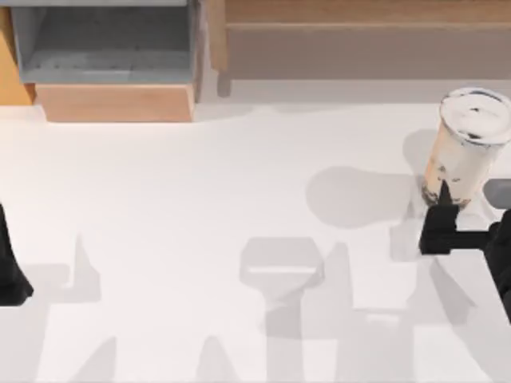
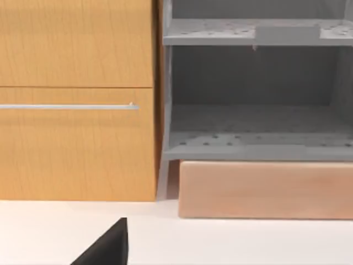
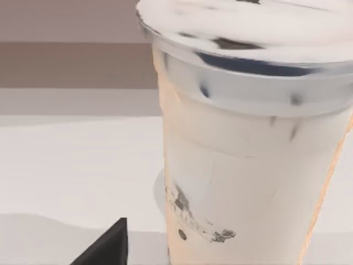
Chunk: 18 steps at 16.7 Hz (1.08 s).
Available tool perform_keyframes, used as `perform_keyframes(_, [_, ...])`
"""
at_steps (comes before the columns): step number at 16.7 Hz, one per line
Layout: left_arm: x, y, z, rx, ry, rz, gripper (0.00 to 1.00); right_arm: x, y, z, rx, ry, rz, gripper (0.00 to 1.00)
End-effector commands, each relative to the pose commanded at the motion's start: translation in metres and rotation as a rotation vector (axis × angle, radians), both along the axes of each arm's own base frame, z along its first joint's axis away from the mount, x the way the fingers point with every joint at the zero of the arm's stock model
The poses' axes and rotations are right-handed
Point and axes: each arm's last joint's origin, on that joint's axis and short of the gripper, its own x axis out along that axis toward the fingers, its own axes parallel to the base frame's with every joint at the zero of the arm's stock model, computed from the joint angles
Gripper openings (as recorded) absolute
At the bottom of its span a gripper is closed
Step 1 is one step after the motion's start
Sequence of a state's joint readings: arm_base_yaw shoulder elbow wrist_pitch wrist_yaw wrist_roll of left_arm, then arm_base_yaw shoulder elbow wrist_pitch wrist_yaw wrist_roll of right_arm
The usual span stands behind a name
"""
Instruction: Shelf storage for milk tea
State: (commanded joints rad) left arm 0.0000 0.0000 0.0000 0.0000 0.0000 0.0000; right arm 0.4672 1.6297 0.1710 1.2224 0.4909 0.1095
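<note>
My right gripper (image 1: 444, 209) sits by the table's right edge, just at the foot of the milk tea (image 1: 465, 148); one dark fingertip (image 1: 441, 194) overlaps the cup's base in the top view, but I cannot tell whether the fingers are spread or closed, or whether they touch the cup. In the right wrist view the milk tea (image 3: 248, 165) stands upright and very close, its whitish lid (image 3: 248, 33) on, with one dark finger (image 3: 107, 245) of my own low in the picture.

The cup stands on the white table (image 1: 200, 199) near its right edge, toward the back, with the shelf (image 1: 359, 36) along the back edge behind it, apart from the cup.

My left arm (image 1: 9, 263) is parked at the table's left edge. Its wrist view looks at the grey-lined box (image 2: 253, 99) on a wooden base at the back left corner, beside an orange wooden cabinet (image 2: 77, 99), with one dark finger (image 2: 107, 245) showing.
</note>
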Motion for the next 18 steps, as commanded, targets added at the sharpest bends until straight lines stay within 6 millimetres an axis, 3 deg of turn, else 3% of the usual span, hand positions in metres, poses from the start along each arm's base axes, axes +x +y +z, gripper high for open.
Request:
perform_keyframes(3, [0.000, 0.000, 0.000, 0.000, 0.000, 0.000, 1.00, 0.010, 0.002, 0.000, 0.002, -0.003, 0.002, 1.00])
perform_keyframes(10, [0.000, 0.000, 0.000, 0.000, 0.000, 0.000, 1.00, 0.071, 0.001, -0.013, 0.003, -0.004, 0.002, 1.00])
perform_keyframes(15, [0.000, 0.000, 0.000, 0.000, 0.000, 0.000, 1.00, 0.079, 0.000, -0.015, 0.002, -0.004, 0.002, 1.00])
perform_keyframes(18, [0.000, 0.000, 0.000, 0.000, 0.000, 0.000, 1.00, 0.079, 0.000, -0.015, 0.002, -0.004, 0.002, 0.77])
